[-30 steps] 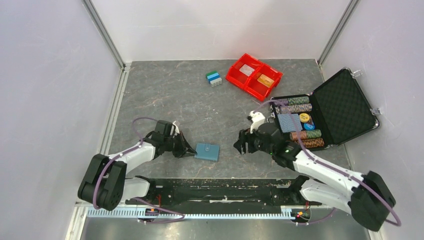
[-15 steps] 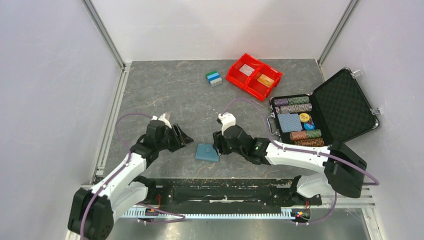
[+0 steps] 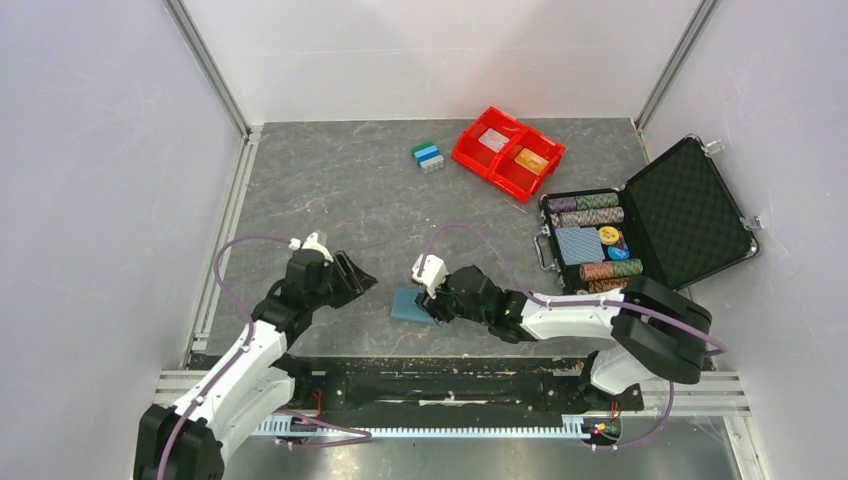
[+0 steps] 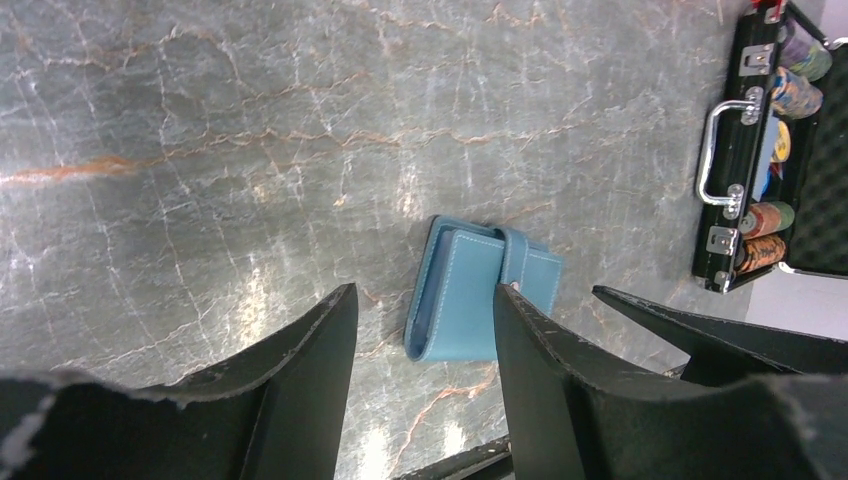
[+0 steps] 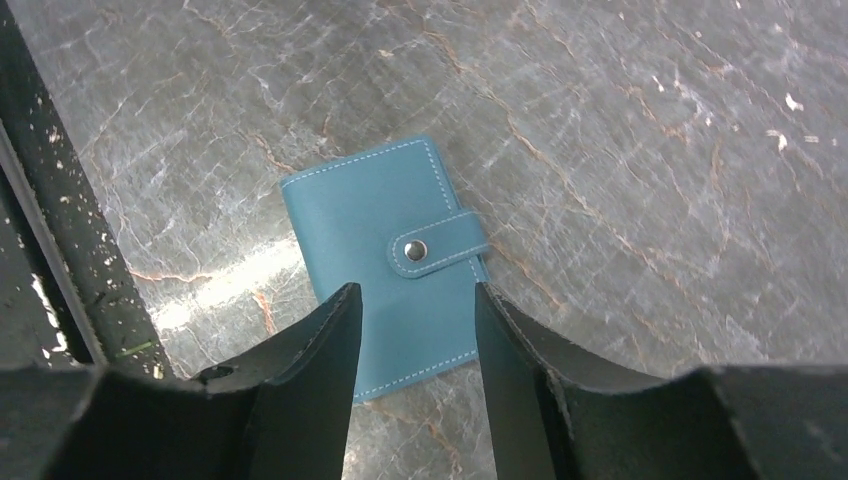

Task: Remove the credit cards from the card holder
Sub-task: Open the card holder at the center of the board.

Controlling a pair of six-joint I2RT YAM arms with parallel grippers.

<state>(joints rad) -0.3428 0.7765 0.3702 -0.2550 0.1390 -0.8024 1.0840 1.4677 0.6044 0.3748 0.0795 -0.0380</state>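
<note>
Card holder (image 5: 370, 220) lies closed at lower centre of the top view, strap (image 5: 440, 248) snapped; right gripper (image 5: 415, 290) is over it, fingers apart; left gripper (image 4: 422, 290) stands left of it, fingers also apart

We can read no words, numbers, brands or signs in any view. The card holder (image 5: 385, 265) shows us only plain stitching and a snap stud on its strap, with no lettering. The orange card (image 3: 531, 160) and the whitish card (image 3: 493, 140) in the red bin (image 3: 466, 148), and the poker chips (image 3: 598, 203) in the black case (image 3: 690, 215), are too small for us to make out any print.
</note>
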